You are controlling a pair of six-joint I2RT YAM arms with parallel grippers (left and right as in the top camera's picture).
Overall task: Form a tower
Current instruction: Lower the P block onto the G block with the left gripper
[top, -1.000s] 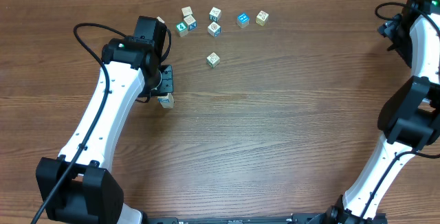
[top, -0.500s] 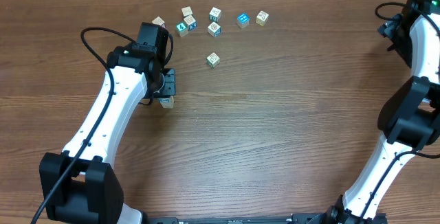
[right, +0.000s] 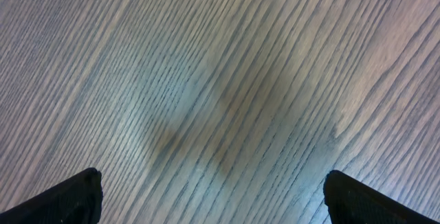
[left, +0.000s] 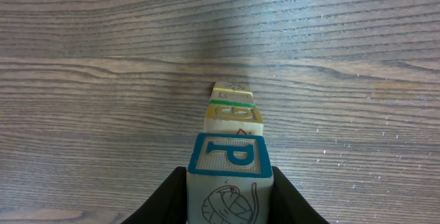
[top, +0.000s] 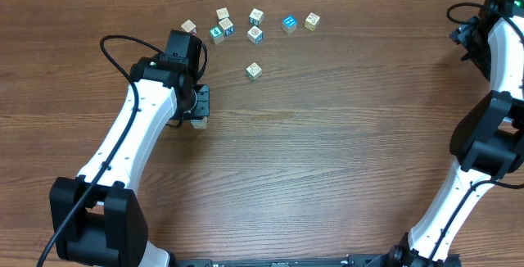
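Tower (top: 197, 120), a one-cube-wide stack of small pale wooden cubes, is standing upright on the wooden table (top: 327, 152), left of the table's middle and well apart from the right arm (top: 491, 136). From the left wrist view it is showing as a column seen from above (left: 234, 117): the top cube (left: 230, 157) is presenting a cream face with a blue-teal border and a blue letter P, with a line drawing on the side nearest the camera, and lower cubes with yellow and green printed edges are peeking out beyond it.

The left gripper (left: 229, 177) is reaching down over the stack (top: 199, 107) and is clamping the top cube, its dark fingers (left: 168, 200) pressing against the cube's two opposite sides.

A scatter of loose cubes (top: 255, 34) is lying toward the far edge of the table, beyond the tower, with one single cube (top: 254, 70) sitting closer, to the right of the left gripper.

The right gripper (right: 213, 196) is hanging over bare wood grain at the right side of the table, its fingers (right: 75, 196) spread wide apart and gripping nothing.
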